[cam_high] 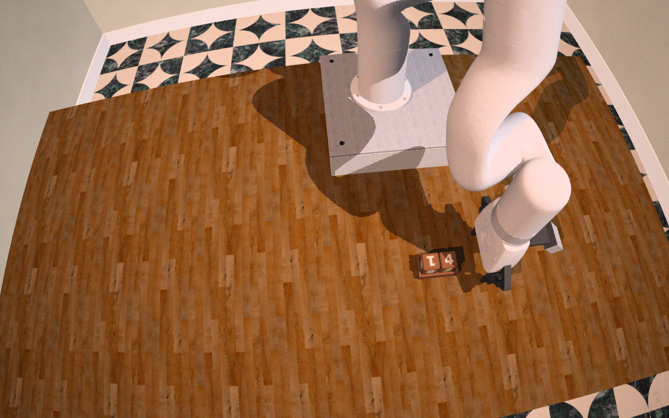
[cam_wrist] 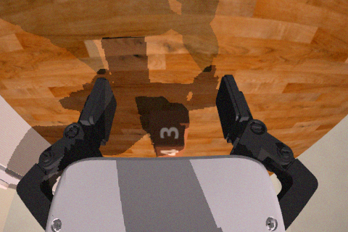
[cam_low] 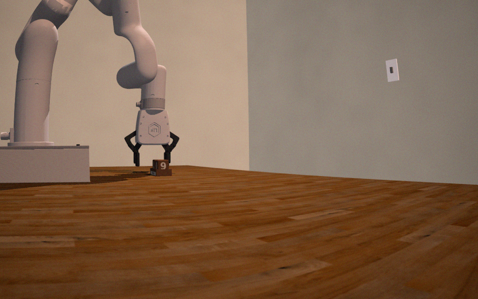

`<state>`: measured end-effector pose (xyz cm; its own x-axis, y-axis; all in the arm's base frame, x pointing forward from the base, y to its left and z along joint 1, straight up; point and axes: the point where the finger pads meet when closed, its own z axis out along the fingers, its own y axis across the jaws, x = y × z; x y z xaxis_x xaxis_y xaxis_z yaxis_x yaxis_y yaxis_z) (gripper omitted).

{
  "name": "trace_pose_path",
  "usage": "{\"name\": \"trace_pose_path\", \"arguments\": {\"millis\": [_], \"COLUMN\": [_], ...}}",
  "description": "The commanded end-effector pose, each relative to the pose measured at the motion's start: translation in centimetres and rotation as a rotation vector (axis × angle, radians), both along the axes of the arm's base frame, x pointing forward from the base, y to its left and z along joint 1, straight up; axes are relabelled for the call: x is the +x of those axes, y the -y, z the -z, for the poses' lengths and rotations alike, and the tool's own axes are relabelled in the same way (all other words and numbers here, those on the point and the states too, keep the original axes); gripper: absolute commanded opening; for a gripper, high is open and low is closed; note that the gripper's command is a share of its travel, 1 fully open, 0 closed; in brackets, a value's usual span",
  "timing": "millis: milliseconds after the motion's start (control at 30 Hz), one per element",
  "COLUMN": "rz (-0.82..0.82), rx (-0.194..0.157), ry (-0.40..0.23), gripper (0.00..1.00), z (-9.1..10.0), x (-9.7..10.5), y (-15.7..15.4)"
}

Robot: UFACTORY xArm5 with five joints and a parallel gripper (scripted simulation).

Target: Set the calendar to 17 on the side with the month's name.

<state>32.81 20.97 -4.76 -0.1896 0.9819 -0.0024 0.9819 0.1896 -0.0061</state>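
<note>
The small brown tray lies on the wooden table. Two brown cubes stand side by side in it. The left cube has a 1 on top and a 9 on its outer end. The right cube has a 4 on top and a 3 on the end towards me. A small pale label shows on the tray's base-facing side, too small to read. The faces opposite are unreadable. My gripper is open and empty, low beside the tray's right end, touching neither.
The robot's metal base block stands behind and to the left of the tray in the top view. The wooden table top extends around the tray. The arm's shadow falls across it beside the tray.
</note>
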Motion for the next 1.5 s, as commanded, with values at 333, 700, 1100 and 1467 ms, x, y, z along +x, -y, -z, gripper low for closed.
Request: {"name": "trace_pose_path", "arguments": {"millis": [333, 700, 1100, 1467], "rz": [0.0, 0.0, 0.0, 0.034], "rx": [0.002, 0.002, 0.002, 0.002], "ry": [0.003, 0.003, 0.003, 0.003], "gripper": [1.0, 1.0, 1.0, 1.0], "z": [-0.1, -0.1, -3.1, -3.6], "x": [0.1, 0.1, 0.1, 0.4], "y": [-0.1, -0.1, -0.1, 0.2]}}
